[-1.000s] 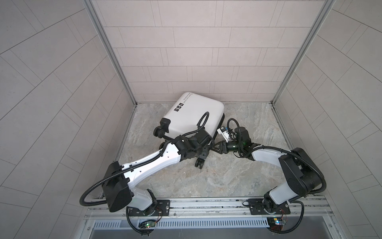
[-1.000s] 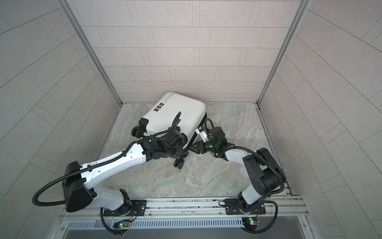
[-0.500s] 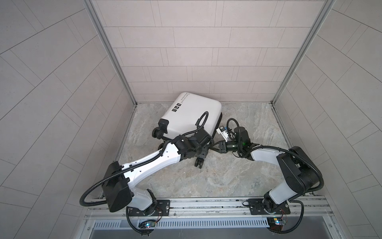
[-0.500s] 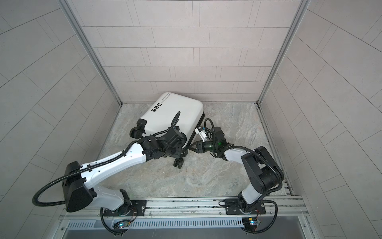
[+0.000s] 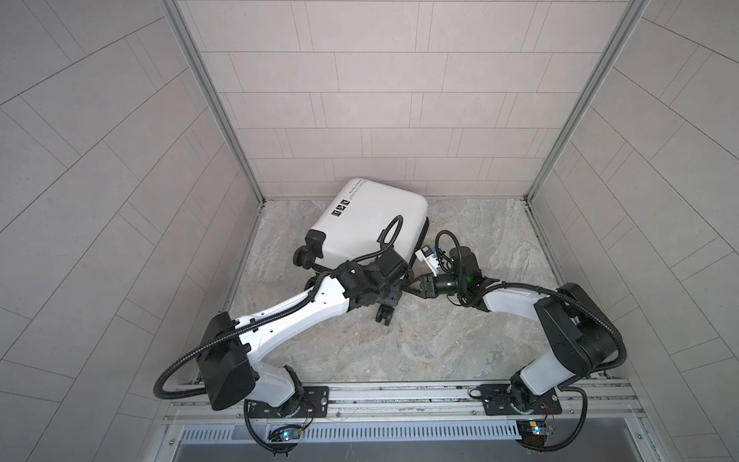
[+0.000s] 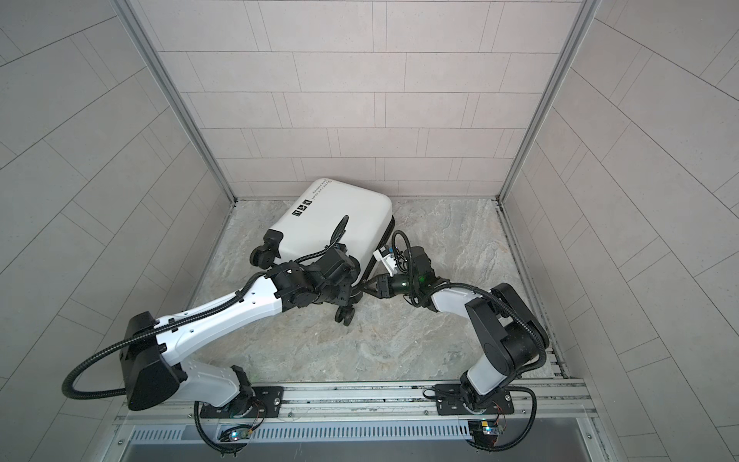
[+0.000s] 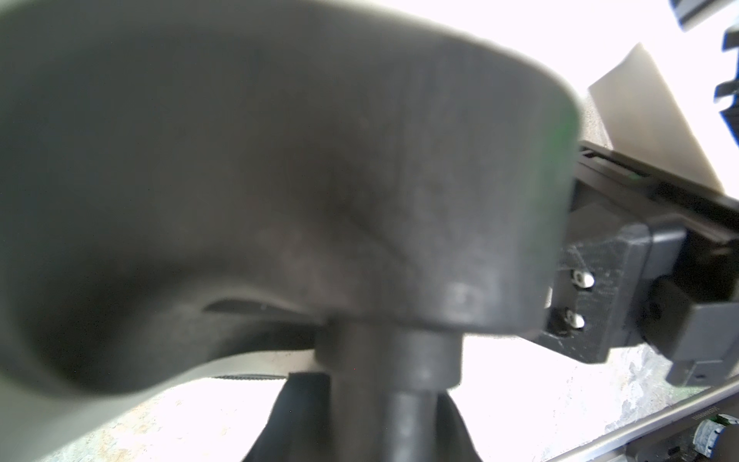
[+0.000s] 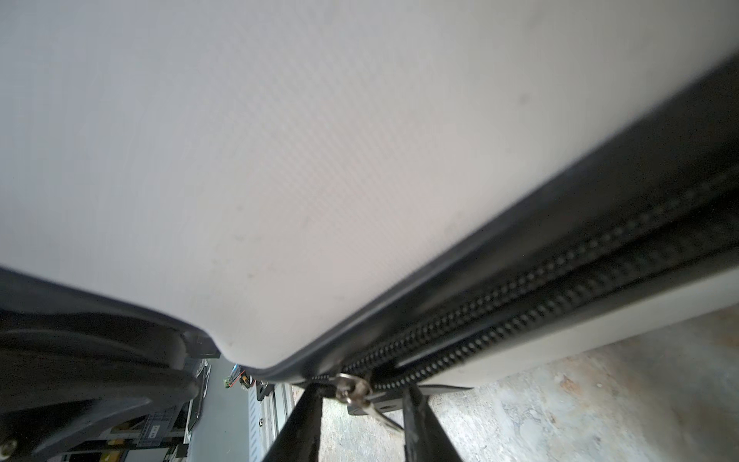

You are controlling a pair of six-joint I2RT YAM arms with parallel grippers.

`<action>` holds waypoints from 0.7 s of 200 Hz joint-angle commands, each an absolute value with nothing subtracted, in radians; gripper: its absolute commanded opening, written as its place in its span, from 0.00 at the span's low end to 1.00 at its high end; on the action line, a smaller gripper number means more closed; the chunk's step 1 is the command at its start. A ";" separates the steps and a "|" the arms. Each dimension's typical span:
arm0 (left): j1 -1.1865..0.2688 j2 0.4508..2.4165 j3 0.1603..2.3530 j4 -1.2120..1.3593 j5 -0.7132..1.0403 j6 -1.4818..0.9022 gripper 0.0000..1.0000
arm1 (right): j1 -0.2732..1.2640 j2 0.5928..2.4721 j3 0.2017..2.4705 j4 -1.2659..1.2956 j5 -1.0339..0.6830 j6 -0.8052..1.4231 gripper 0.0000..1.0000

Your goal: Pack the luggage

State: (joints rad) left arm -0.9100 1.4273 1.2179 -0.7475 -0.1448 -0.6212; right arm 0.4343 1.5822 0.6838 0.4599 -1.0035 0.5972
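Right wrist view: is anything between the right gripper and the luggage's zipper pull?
Nothing visible does. The right gripper straddles the zipper pull at the corner of the luggage, with one jaw on each side of it and only open air in the gap. Whether either jaw touches the pull I cannot tell.

Luggage shell: white hard plastic, fine woven texture, matt. Zipper: black coil, shiny metal pull. Worktop: grey marbled stone look.
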 commanded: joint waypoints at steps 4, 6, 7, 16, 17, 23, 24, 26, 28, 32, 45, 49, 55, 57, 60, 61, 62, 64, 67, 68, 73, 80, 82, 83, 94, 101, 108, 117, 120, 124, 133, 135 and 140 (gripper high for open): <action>-0.899 1.364 1.241 -0.721 -0.218 -0.681 0.00 | 0.451 1.588 0.722 0.499 -0.991 0.598 0.31; -0.899 1.364 1.241 -0.721 -0.218 -0.681 0.00 | 0.451 1.588 0.722 0.500 -0.991 0.598 0.30; -0.899 1.364 1.241 -0.721 -0.218 -0.682 0.00 | 0.450 1.589 0.722 0.500 -0.991 0.600 0.30; -0.899 1.364 1.240 -0.721 -0.218 -0.681 0.00 | 0.452 1.589 0.722 0.504 -0.989 0.604 0.28; -0.899 1.364 1.241 -0.721 -0.218 -0.682 0.00 | 0.451 1.589 0.722 0.505 -0.989 0.604 0.28; -0.899 1.364 1.240 -0.720 -0.218 -0.682 0.00 | 0.451 1.589 0.724 0.510 -0.988 0.608 0.26; -0.898 1.364 1.240 -0.720 -0.217 -0.682 0.00 | 0.450 1.589 0.724 0.510 -0.988 0.609 0.26; -0.899 1.365 1.240 -0.720 -0.217 -0.681 0.00 | 0.451 1.590 0.724 0.511 -0.989 0.609 0.25; -0.899 1.364 1.240 -0.721 -0.218 -0.681 0.00 | 0.451 1.589 0.724 0.511 -0.989 0.610 0.24; -0.899 1.365 1.241 -0.720 -0.218 -0.682 0.00 | 0.451 1.591 0.725 0.508 -0.987 0.611 0.22; -0.899 1.367 1.241 -0.721 -0.215 -0.682 0.00 | 0.450 1.592 0.731 0.496 -0.982 0.610 0.16; -0.899 1.368 1.244 -0.721 -0.215 -0.680 0.00 | 0.451 1.592 0.733 0.489 -0.978 0.610 0.14; -0.899 1.368 1.243 -0.721 -0.216 -0.680 0.00 | 0.451 1.592 0.735 0.477 -0.973 0.606 0.12; -0.899 1.368 1.243 -0.721 -0.216 -0.680 0.00 | 0.451 1.592 0.736 0.472 -0.971 0.604 0.11; -0.899 1.367 1.243 -0.720 -0.218 -0.680 0.00 | 0.451 1.592 0.738 0.465 -0.968 0.602 0.10; -0.899 1.367 1.243 -0.721 -0.218 -0.680 0.00 | 0.451 1.592 0.739 0.463 -0.967 0.602 0.10; -0.899 1.368 1.243 -0.721 -0.218 -0.680 0.00 | 0.451 1.592 0.739 0.461 -0.967 0.602 0.09; -0.899 1.367 1.243 -0.721 -0.218 -0.680 0.00 | 0.451 1.592 0.741 0.457 -0.965 0.602 0.08; -0.899 1.367 1.244 -0.721 -0.218 -0.678 0.00 | 0.451 1.593 0.743 0.450 -0.963 0.601 0.06; -0.899 1.366 1.244 -0.721 -0.218 -0.679 0.00 | 0.451 1.593 0.744 0.449 -0.963 0.600 0.06; -0.899 1.365 1.244 -0.721 -0.218 -0.678 0.00 | 0.451 1.595 0.747 0.438 -0.960 0.598 0.03; -0.899 1.366 1.243 -0.722 -0.217 -0.677 0.00 | 0.450 1.597 0.754 0.421 -0.954 0.597 0.00; -0.899 1.365 1.244 -0.722 -0.217 -0.678 0.00 | 0.451 1.597 0.756 0.416 -0.952 0.596 0.00; -0.899 1.365 1.243 -0.722 -0.217 -0.677 0.00 | 0.450 1.597 0.756 0.413 -0.951 0.596 0.00; -0.900 1.364 1.244 -0.721 -0.214 -0.674 0.00 | 0.450 1.600 0.764 0.387 -0.937 0.595 0.00; -0.899 1.364 1.244 -0.721 -0.211 -0.671 0.00 | 0.449 1.599 0.767 0.377 -0.929 0.595 0.00; -0.899 1.362 1.243 -0.722 -0.207 -0.667 0.00 | 0.447 1.596 0.767 0.371 -0.917 0.597 0.00; -0.899 1.359 1.244 -0.722 -0.201 -0.661 0.00 | 0.442 1.587 0.763 0.369 -0.902 0.598 0.00; -0.899 1.358 1.244 -0.723 -0.198 -0.659 0.00 | 0.441 1.584 0.762 0.368 -0.895 0.598 0.00; -0.899 1.357 1.244 -0.723 -0.195 -0.656 0.00 | 0.438 1.578 0.760 0.365 -0.887 0.599 0.00; -0.899 1.354 1.242 -0.722 -0.190 -0.654 0.00 | 0.429 1.566 0.758 0.359 -0.867 0.599 0.00; -0.899 1.354 1.242 -0.722 -0.189 -0.654 0.00 | 0.427 1.563 0.757 0.357 -0.865 0.598 0.00; -0.899 1.352 1.242 -0.723 -0.188 -0.653 0.00 | 0.421 1.556 0.756 0.351 -0.853 0.598 0.00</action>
